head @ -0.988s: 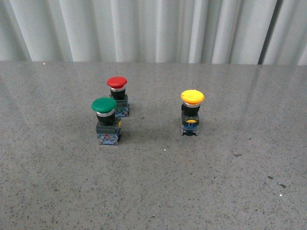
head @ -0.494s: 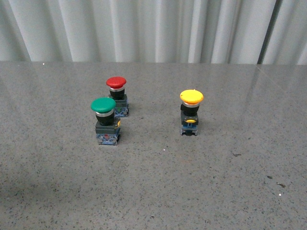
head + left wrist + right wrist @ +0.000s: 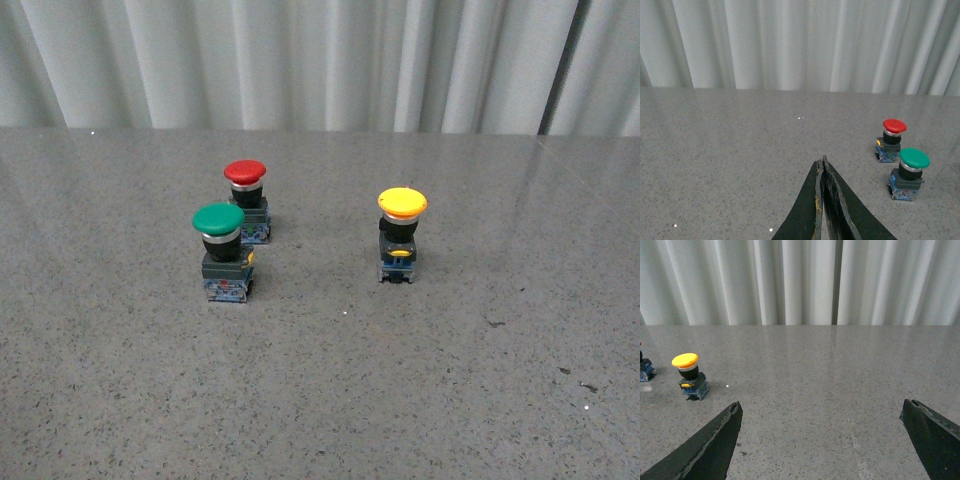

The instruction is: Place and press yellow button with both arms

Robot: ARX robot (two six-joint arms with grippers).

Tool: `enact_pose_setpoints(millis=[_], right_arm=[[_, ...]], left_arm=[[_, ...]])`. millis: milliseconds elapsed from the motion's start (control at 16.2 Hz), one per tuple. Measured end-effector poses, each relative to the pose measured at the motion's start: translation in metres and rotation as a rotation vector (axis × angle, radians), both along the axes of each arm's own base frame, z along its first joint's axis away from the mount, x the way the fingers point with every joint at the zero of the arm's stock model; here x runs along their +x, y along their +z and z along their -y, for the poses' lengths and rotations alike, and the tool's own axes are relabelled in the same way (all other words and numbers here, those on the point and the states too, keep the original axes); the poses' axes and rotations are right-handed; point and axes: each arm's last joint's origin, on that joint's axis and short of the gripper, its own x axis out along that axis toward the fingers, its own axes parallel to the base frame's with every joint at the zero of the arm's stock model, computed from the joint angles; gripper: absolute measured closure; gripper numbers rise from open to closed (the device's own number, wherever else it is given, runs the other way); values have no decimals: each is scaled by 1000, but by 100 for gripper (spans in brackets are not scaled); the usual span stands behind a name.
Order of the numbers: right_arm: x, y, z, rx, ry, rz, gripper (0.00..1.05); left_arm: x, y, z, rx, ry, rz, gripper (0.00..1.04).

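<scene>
no button has shifted over the last second: the yellow button (image 3: 401, 235) stands upright and untouched at 3 o'clock from the green button (image 3: 221, 250), with the left gripper (image 3: 823, 165) pressed together and the right gripper (image 3: 821, 405) spread wide, so placing has likely not begun.

**Cut off, covered, or too small to tell**

In the left wrist view the left gripper (image 3: 821, 165) shows only its finger ends, pressed together. The rest is cut off by the picture's edge.

In the right wrist view the right gripper (image 3: 821, 404) shows only two dark finger ends, set wide apart, each cut by the frame. Left of the yellow button (image 3: 686, 374), a further button (image 3: 645, 369) is sliced by the frame. Its cap is almost wholly out of sight, so which one it is cannot be told.

In the front view the green button (image 3: 218, 220) covers a near corner of the red button (image 3: 245, 172) base. Markings on all the bases are too small to read.
</scene>
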Motion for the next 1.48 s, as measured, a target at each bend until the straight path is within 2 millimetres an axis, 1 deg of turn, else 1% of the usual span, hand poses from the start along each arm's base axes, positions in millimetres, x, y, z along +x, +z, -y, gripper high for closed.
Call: enact_pose_setpoints(millis=[62,123,185,370,617,679,926,988,1049,1358,1420,1481], right_arm=[[0,0,0,0,0,0,7],[0,0,0,0,0,0,7],[0,0,0,0,0,0,7],[0,0,0,0,0,0,7],[0,0,0,0,0,0,7],[0,0,0,0,0,0,7],[0,0,0,0,0,0,7],[0,0,0,0,0,0,7],[0,0,0,0,0,-1,7],[0,0,0,0,0,0,7],[0,0,0,0,0,0,7],[0,0,0,0,0,0,7]], left_arm=[[-2,-3,-2,0,-3,-3,103],[-4,-6,-8,1,-15,-4,103],[-6,-10,-13,0,11,-3,103],[-13,-17,-12,0,-8,-5,103],[-19,-22,-12,0,-7,4,103],[-20,-28,-12,1,-8,6,103],[-26,-28,-12,1,-7,6,103],[-33,-34,-12,1,-7,-37,103],[-35,-29,-12,1,-8,20,103],[-35,-31,-12,1,-6,2,103],[-35,-31,-12,0,-6,2,102],[-35,-31,-12,1,-6,2,86]])
